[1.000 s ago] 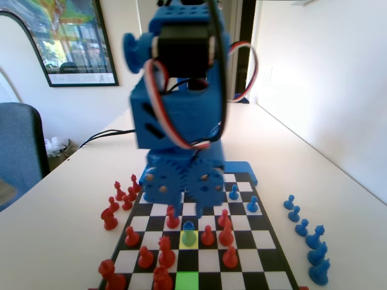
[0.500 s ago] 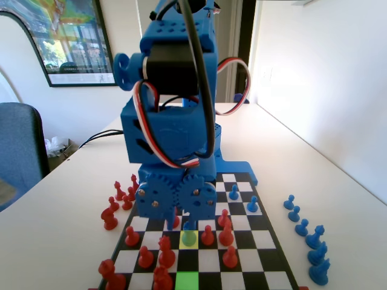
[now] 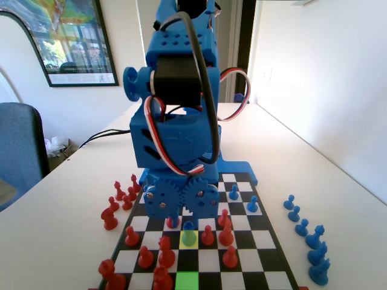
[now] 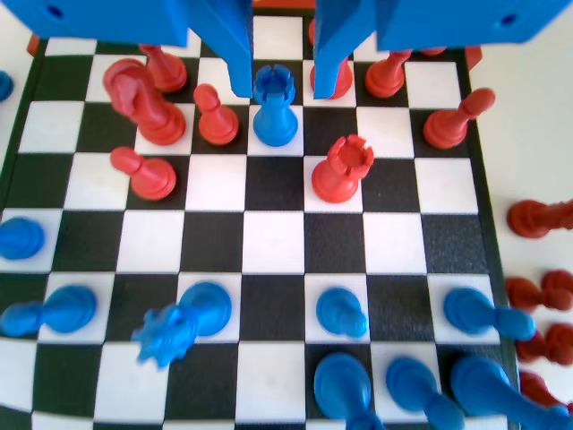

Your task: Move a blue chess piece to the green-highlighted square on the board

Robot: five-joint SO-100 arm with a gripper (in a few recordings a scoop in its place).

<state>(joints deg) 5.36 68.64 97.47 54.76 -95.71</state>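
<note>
Blue chess piece (image 4: pixel 274 109), notched on top, standing upright on the board (image 4: pixel 273 242), on the yellow-tinted square (image 3: pixel 181 240) in the fixed view. Fingers (image 4: pixel 235 54) only slightly open, one on each side of its head, gaps visible on both sides, nothing gripped. Piece a touch nearer the left finger in the wrist view.

Green-highlighted square (image 3: pixel 187 281) nearer the fixed camera than the piece, same column, one black square between.

Crowded around the piece: red pawn (image 4: pixel 215 115) just to its left in the wrist view, red rook (image 4: pixel 342 168) diagonally below right, another red piece (image 4: pixel 387 76) off to the right.

Risks, as a judgement: uneven closing, left finger landing first and tipping the piece; a finger's outer face nudging the red pawn; a low carry toward the green-highlighted square clipping red pieces along the way.
</note>
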